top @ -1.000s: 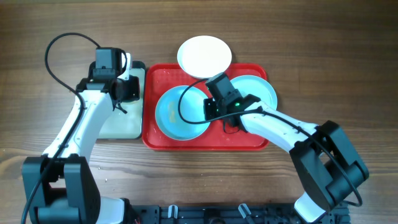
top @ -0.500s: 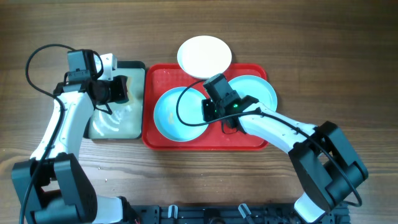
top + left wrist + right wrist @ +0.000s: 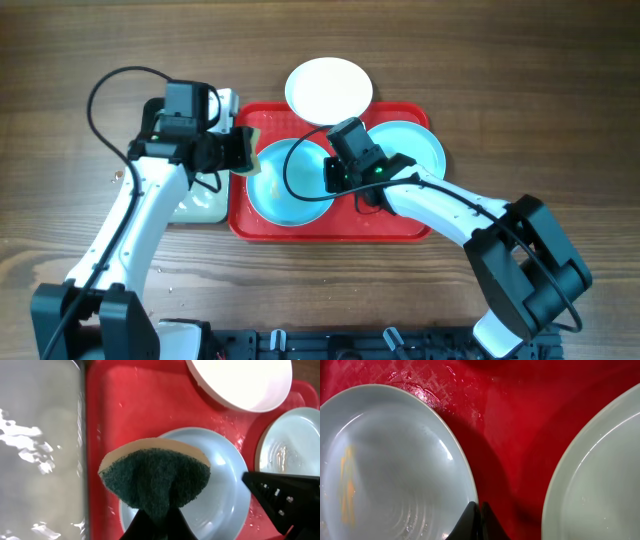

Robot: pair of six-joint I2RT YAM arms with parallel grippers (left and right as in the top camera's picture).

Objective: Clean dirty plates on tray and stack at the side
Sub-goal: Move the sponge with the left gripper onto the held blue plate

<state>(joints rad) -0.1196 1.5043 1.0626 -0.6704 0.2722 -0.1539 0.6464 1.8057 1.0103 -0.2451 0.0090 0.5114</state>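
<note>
My left gripper is clenched on a green-faced, tan-backed scouring sponge. The sponge hangs tan side down over the 9 o'clock rim of the left pale aqua round plate, and I cannot tell whether it touches yet. That plate lies in the left half of the large red rectangular plastic tray.

My right gripper is pinched tight on the same plate's rim at 3 o'clock. A second pale aqua round plate sits on the tray at 3 o'clock of the first, apart from it. A white round plate lies at 12 o'clock, overhanging the tray's far rim. The smaller black-rimmed tray, which seems to hold water, sits just beside the red tray at 9 o'clock.

I judge the step to be scrubbing this first plate. To do it well:

- I'd lower the sponge until its tan face lies flat on the plate's floor.
- I'd sweep circles from the centre outward, pressing lightly so the plate does not pivot about its 1 pinch point.
- I'd stop each stroke short of the right fingers.

A yellowish streak shows toward the plate's 9 o'clock. I cannot tell if it is residue or the sponge's reflection, so I'd pass over it anyway. All 3 plates are not yet stacked.
</note>
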